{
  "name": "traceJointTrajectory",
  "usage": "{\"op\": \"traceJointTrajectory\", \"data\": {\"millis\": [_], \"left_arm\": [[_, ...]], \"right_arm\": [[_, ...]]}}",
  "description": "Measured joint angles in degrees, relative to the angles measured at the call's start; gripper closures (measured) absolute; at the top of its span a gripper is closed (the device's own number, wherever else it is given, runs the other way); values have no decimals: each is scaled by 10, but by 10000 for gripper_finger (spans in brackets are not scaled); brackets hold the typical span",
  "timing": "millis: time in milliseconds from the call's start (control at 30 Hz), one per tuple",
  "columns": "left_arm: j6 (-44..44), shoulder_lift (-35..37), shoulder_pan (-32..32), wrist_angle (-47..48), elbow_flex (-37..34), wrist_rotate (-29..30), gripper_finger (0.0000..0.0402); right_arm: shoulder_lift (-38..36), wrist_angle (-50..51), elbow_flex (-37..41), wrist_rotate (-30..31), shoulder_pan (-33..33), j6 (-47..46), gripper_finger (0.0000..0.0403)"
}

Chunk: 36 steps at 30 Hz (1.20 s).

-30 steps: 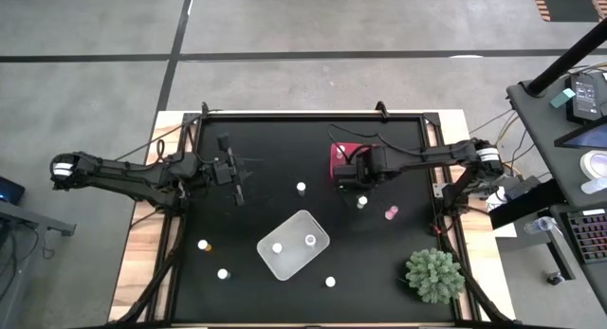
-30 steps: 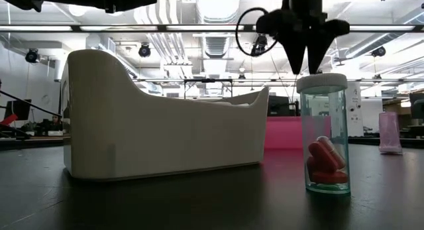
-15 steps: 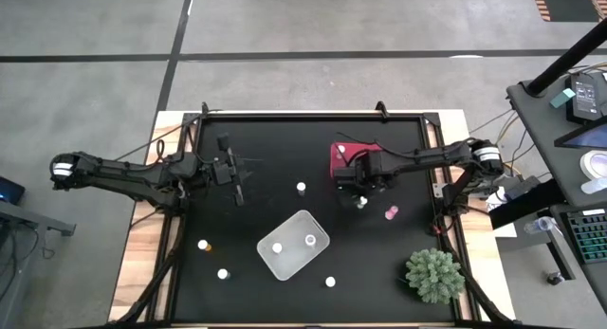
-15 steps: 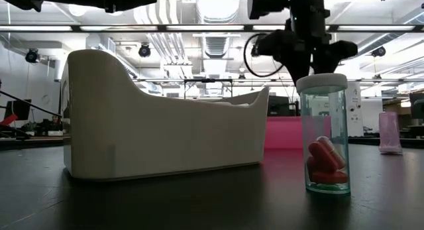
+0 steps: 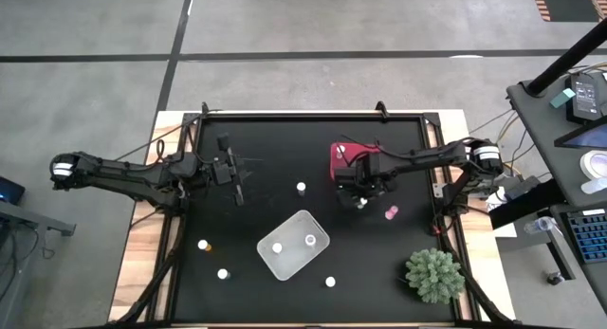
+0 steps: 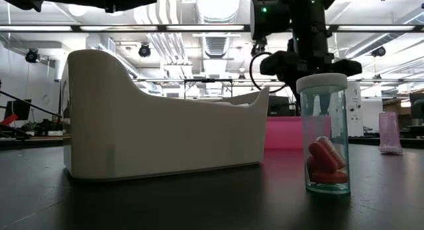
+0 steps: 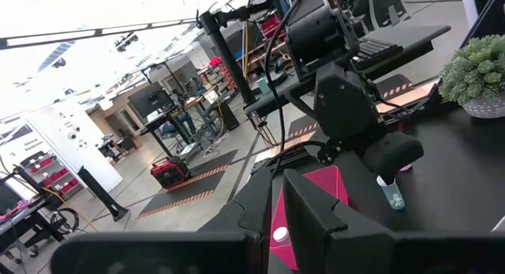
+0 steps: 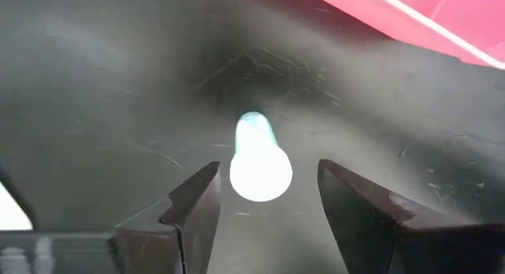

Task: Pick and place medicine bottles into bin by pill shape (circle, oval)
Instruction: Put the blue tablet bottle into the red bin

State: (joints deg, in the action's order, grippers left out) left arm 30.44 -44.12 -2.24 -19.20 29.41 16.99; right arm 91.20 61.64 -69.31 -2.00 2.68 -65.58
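Starting at your left: L gripper hangs over bare black mat, fingers pressed together, nothing between them. L arm reaches in from the table's left edge. Its wrist view looks past the shut fingers toward the R arm and the pink bin.

Below and left of those fingers, two bottles stand on the mat: one with an orange body, one white-capped. Well apart from any gripper.

Centre: white bin sits tilted on the mat, two capped bottles inside. One more bottle stands alone above it, between the two grippers, and another just past the bin's lower right corner. In the low view you see the white bin's wall at left and a teal bottle at right, holding red oval pills, upright, cap on.

R side: R gripper is down over a teal bottle, just beside the pink bin. Fingers spread wide; the wrist view shows the white cap between the fingertips, gaps on both sides, no contact. Bottle stands upright on the mat, not held.

A pink bottle stands just right of the R fingers, apart from them. One capped bottle lies in the pink bin.

Far right, lower corner: spiky green plant, well apart from both grippers.
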Motion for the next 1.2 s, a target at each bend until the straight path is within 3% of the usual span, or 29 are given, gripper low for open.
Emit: {"op": "traceJointTrajectory", "data": {"millis": [433, 867, 1200], "left_arm": [[0, 0, 0, 0, 0, 0, 385], [0, 0, 0, 0, 0, 0, 385], [0, 0, 0, 0, 0, 0, 385]], "right_arm": [[0, -82, 62, -12, 0, -5, 203], [0, -86, 62, -12, 0, -9, 306], [0, -82, 53, -12, 0, -6, 291]]}}
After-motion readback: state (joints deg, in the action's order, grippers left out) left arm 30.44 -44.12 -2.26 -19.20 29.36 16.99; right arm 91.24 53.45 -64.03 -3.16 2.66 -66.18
